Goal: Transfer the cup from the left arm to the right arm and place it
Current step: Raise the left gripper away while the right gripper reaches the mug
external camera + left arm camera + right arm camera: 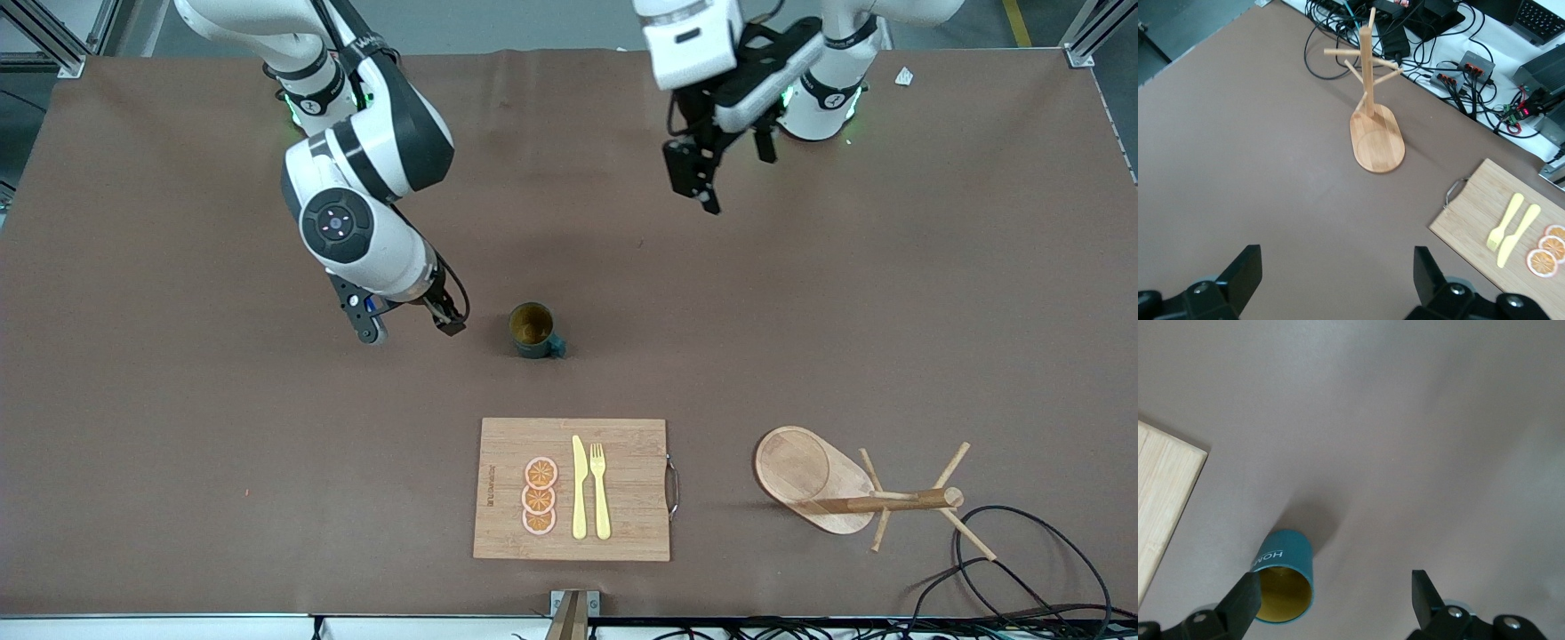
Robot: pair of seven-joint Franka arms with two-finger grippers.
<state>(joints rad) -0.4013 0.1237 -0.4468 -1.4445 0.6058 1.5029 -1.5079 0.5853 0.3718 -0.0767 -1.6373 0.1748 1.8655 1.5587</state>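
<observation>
The cup (533, 330) stands upright in the middle of the frame, looking small, hard and light, so grab its rim, while the right gripper (411, 328) beside it and the high left gripper (696, 182) are both spread wide, holding nothing.

One cup (532, 330), one cutting board (507, 444), three orange slices (540, 496), one knife (579, 489), one fork (600, 489).

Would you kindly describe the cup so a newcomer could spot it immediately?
Find the wooden cutting board near the front camera. Just farther from the camera stands the cup, upright on the brown table. It is the only dark teal thing there, with a yellowish inside.
</observation>
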